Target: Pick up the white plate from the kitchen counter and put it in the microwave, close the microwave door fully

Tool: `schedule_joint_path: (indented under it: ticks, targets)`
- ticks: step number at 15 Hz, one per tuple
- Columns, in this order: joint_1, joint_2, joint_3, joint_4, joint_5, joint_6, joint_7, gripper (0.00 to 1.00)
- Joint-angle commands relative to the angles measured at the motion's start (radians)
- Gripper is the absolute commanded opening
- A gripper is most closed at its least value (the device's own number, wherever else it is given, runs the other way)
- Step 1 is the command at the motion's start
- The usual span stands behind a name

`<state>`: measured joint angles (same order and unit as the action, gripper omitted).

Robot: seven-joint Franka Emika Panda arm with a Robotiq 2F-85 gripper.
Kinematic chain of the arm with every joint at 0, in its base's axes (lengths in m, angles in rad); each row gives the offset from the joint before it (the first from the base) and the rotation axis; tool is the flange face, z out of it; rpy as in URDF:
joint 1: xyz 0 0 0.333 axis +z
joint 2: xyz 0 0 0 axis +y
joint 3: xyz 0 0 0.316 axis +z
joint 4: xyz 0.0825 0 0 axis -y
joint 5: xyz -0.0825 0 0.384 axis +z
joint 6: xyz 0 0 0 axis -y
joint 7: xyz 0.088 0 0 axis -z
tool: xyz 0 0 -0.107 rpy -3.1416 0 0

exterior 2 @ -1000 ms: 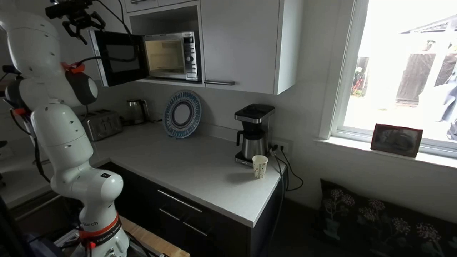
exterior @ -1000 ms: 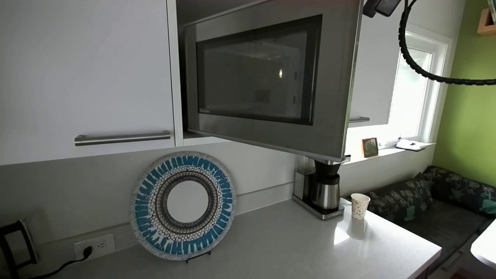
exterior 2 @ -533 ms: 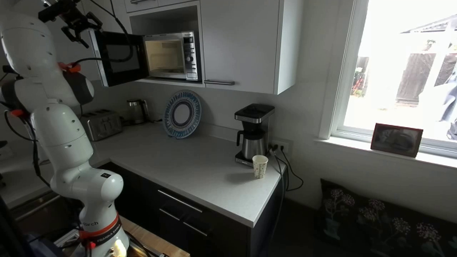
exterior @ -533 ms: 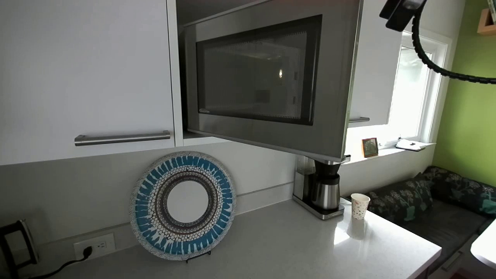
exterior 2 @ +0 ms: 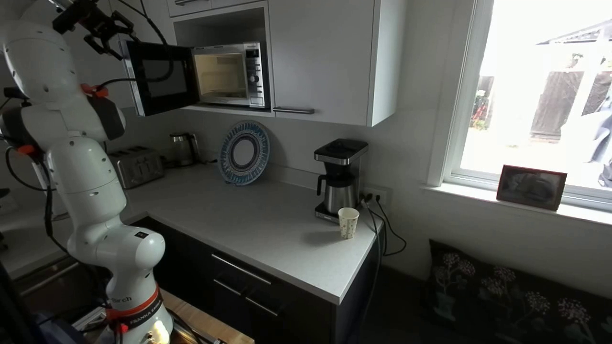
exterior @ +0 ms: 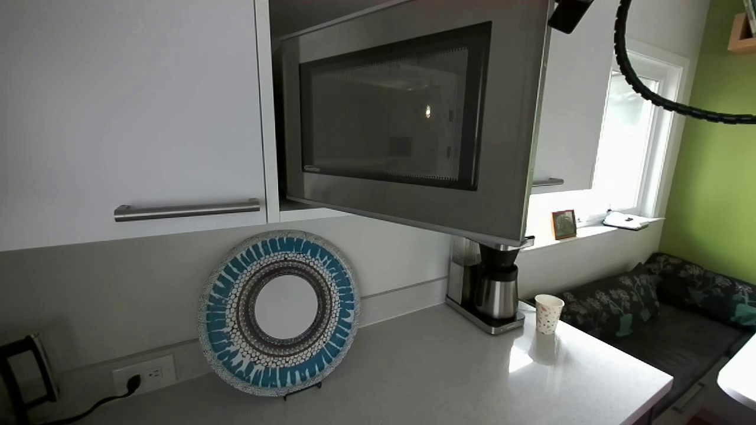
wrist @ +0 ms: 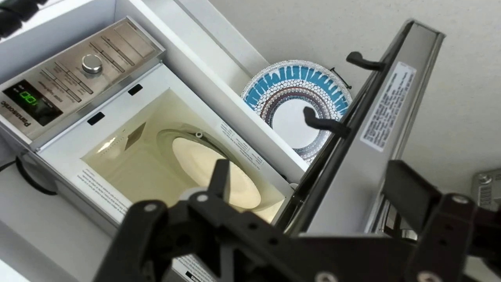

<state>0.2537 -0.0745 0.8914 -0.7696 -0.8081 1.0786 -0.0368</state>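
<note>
1. Room: kitchen corner in dim light, with white cabinets (exterior 2: 322,57) over a long pale grey counter (exterior 2: 239,210).
2. Microwave (exterior 2: 257,91): seated in an opening between the cabinets; interior lit.
3. Microwave door (exterior: 407,118): swung well out. Judged stiff and moderately heavy on its hinge, its glass smooth and giving fingers little purchase. Recommended contact: a steady push on the outer face near the free edge, rather than a pinch.
4. Patterned plate (exterior: 280,313): propped nearly upright on the counter, lower than the microwave; not the task item.
5. Gripper (wrist: 310,170): fingers spread wide, nothing held. In the wrist view the door's edge runs between them; contact with it cannot be confirmed.
6. White plate (wrist: 201,162): inside the microwave, apparently flat on the turntable (wrist: 165,143), well apart from the gripper. Judged light, rigid, slick and possibly breakable; should it need lifting, take it by the rim. Loading is judged complete, with the door left to close.
7. Comparison of views: in an exterior view the door glass (exterior: 384,112) hides the whole inside. In an exterior view the lit inside (exterior 2: 220,71) is exposed, yet the plate is too faint to confirm. The wrist view alone shows the plate plainly, and two small hooks (wrist: 327,124) on the door's edge.
</note>
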Motion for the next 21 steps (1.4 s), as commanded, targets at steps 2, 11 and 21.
schedule_joint_path:
  ticks: [2,11,21]
  targets:
    - [0.003,0.008,0.01,-0.004,-0.013,0.014,-0.001,1.0]
    - [0.008,0.011,0.051,0.033,-0.009,0.0,0.146,1.0]
    - [0.006,0.057,0.07,0.01,-0.018,0.087,0.203,1.0]
